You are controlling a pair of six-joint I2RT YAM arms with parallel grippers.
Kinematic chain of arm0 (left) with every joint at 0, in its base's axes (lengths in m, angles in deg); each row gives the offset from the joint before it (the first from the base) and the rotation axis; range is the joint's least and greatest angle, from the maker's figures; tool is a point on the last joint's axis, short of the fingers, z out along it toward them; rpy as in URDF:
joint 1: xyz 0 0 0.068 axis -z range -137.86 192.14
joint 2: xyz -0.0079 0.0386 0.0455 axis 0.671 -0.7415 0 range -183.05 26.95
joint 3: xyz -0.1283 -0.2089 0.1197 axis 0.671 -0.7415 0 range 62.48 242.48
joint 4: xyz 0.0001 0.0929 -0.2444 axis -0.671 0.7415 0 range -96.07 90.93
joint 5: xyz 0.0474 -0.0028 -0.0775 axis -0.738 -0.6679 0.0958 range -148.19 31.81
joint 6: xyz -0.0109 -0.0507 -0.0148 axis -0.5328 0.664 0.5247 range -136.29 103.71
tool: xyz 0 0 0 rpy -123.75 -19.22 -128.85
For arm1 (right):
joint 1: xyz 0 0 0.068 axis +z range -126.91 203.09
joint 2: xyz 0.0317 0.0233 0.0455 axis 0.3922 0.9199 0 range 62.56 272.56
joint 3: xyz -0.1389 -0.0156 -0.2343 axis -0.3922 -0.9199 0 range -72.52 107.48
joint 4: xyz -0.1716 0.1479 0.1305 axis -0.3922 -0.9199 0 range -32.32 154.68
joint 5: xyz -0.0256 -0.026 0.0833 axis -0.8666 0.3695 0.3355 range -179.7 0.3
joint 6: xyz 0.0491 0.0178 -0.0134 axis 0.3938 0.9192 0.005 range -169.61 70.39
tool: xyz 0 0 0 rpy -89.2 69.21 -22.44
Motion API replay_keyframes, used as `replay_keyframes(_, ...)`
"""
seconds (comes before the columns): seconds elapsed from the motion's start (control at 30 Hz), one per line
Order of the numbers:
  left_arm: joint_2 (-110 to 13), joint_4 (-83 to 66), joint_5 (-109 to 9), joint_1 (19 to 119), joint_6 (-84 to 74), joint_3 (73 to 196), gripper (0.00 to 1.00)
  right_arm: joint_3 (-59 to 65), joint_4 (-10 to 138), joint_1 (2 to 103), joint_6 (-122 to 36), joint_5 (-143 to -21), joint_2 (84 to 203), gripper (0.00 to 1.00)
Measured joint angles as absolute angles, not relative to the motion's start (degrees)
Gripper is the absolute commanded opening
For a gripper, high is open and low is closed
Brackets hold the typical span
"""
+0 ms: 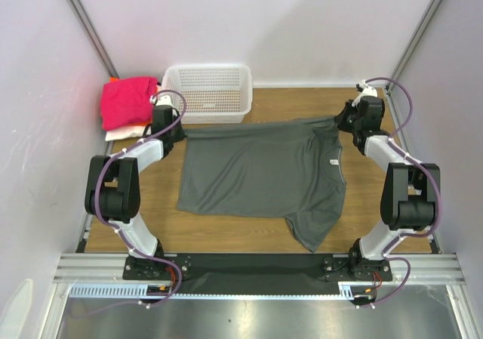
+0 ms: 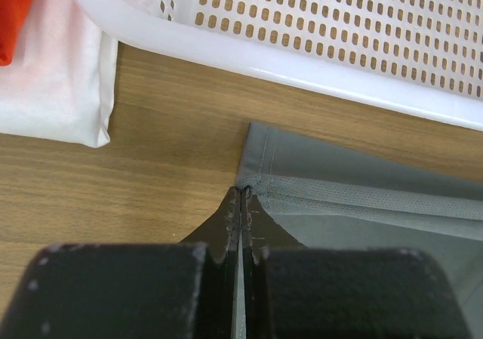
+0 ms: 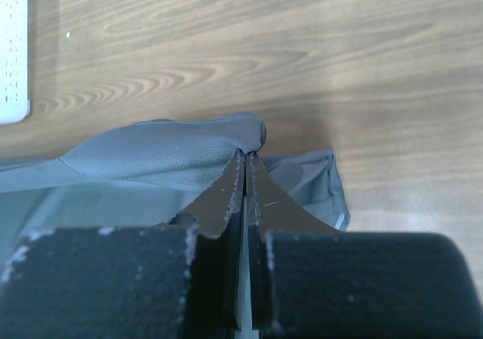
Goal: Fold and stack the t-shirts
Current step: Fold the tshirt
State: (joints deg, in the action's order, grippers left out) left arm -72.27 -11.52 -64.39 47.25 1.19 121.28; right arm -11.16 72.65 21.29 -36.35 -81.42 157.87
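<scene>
Jaws of left gripper (image 2: 241, 191) and right gripper (image 3: 247, 155) clamp shut on grey t-shirt (image 1: 264, 173) (hem corner, sleeve).

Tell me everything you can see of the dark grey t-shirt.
The dark grey t-shirt is soft knit cloth, spread flat on the wooden table, hem leftward, neck with a small label rightward. The left gripper is shut on its far hem corner, the right gripper on bunched cloth at its far sleeve. Its near sleeve lies free.
</scene>
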Motion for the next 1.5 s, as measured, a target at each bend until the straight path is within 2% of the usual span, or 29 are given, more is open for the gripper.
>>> replay_keyframes(0.67,-70.0,-6.9,-63.8,47.1,-0.7,121.2,0.00,-25.6,69.2,21.0,-36.3,-81.3,144.1,0.00)
replay_keyframes(0.97,-67.7,-5.7,-63.8,47.1,-1.8,118.3,0.00,-27.9,67.6,21.0,-36.2,-81.5,141.5,0.00)
replay_keyframes(1.27,-67.3,-4.1,-63.8,47.1,-1.9,118.0,0.00,-27.9,65.1,21.0,-36.4,-81.4,140.8,0.00)
replay_keyframes(1.5,-63.9,-3.5,-63.7,47.1,-2.1,121.3,0.00,-20.3,63.5,21.0,-38.1,-81.4,140.9,0.00)
